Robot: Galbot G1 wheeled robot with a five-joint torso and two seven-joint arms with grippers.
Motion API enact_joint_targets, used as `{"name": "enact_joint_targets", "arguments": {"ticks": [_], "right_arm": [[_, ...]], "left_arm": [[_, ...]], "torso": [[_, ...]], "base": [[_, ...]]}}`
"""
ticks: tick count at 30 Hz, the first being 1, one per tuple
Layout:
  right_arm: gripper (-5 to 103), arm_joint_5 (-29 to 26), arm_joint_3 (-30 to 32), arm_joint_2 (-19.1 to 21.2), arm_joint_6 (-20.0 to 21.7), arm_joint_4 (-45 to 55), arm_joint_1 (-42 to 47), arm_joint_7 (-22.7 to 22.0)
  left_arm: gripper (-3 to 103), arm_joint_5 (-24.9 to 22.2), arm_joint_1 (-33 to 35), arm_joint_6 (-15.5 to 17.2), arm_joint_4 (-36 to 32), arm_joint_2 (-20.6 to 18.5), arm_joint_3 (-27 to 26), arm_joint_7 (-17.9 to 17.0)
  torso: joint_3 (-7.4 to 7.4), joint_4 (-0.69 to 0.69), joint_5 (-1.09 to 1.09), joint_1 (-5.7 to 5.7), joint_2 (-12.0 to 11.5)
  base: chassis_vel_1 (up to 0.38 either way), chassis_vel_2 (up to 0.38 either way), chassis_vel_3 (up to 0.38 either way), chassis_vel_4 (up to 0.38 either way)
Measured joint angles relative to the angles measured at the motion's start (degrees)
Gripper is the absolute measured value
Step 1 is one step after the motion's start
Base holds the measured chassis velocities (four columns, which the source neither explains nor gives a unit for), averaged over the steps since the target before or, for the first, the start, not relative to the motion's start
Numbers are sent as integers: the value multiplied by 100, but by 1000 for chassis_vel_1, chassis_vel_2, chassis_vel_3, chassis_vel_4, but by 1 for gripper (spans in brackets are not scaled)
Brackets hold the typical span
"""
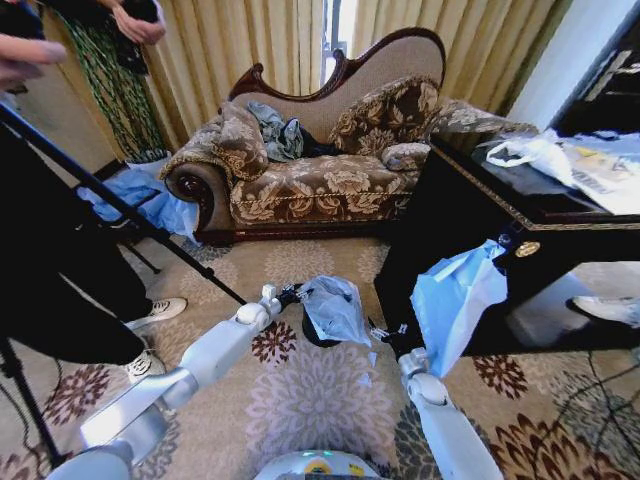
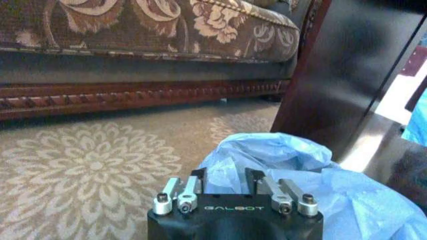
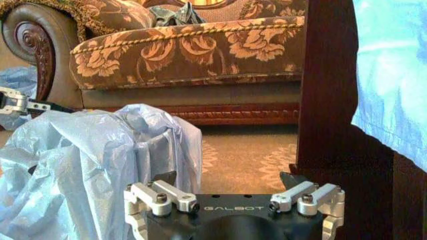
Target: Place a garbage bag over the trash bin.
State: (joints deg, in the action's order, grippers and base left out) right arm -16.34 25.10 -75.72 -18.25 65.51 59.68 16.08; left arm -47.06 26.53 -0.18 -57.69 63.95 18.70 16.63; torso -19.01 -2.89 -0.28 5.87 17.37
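Note:
The pale blue garbage bag is draped loosely over the black trash bin, which shows as a dark patch under the film on the carpet. My left gripper is at the bag's left edge, closing on a fold of the film. In the left wrist view its fingers stand partly open against the bag. My right gripper hovers just right of the bin, open and holding nothing. In the right wrist view the right gripper faces the bag, with the left gripper at the bag's far edge.
A dark wooden table stands close on the right, with a larger pale blue plastic bundle hanging at its corner and a white plastic bag on top. A patterned sofa is behind. A tripod leg and a person's shoes are at left.

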Motion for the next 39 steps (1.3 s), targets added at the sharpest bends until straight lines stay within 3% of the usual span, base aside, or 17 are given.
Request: {"name": "enact_joint_targets", "arguments": {"ticks": [2, 3, 7, 10, 26, 39], "right_arm": [[100, -1, 0, -1, -4, 0, 9, 0], [100, -1, 0, -1, -4, 0, 9, 0], [100, -5, 3, 4, -15, -8, 16, -2], [100, -7, 4, 9, -27, -35, 14, -6], [100, -10, -1, 1, -50, -99, 21, -12], [100, -51, 24, 73, 1, 273, 259, -48]], "left_arm": [[33, -17, -1, 1, 31, 5, -5, 34], [33, -17, -1, 1, 31, 5, -5, 34], [11, -17, 21, 0, 121, 31, -18, 89], [2, -27, 52, -1, 122, 30, -76, 92], [0, -66, 202, -24, 100, -148, -417, 90], [0, 32, 180, -218, 972, 408, -396, 210]], "torso": [[0, 0, 0, 0, 0], [0, 0, 0, 0, 0], [0, 0, -1, 0, 0], [0, -1, 0, 0, 0], [0, 0, 0, 0, 0], [0, -1, 0, 0, 0]], "base": [[0, 0, 0, 0], [0, 0, 0, 0], [0, 0, 0, 0], [0, 0, 0, 0], [0, 0, 0, 0], [0, 0, 0, 0]]}}
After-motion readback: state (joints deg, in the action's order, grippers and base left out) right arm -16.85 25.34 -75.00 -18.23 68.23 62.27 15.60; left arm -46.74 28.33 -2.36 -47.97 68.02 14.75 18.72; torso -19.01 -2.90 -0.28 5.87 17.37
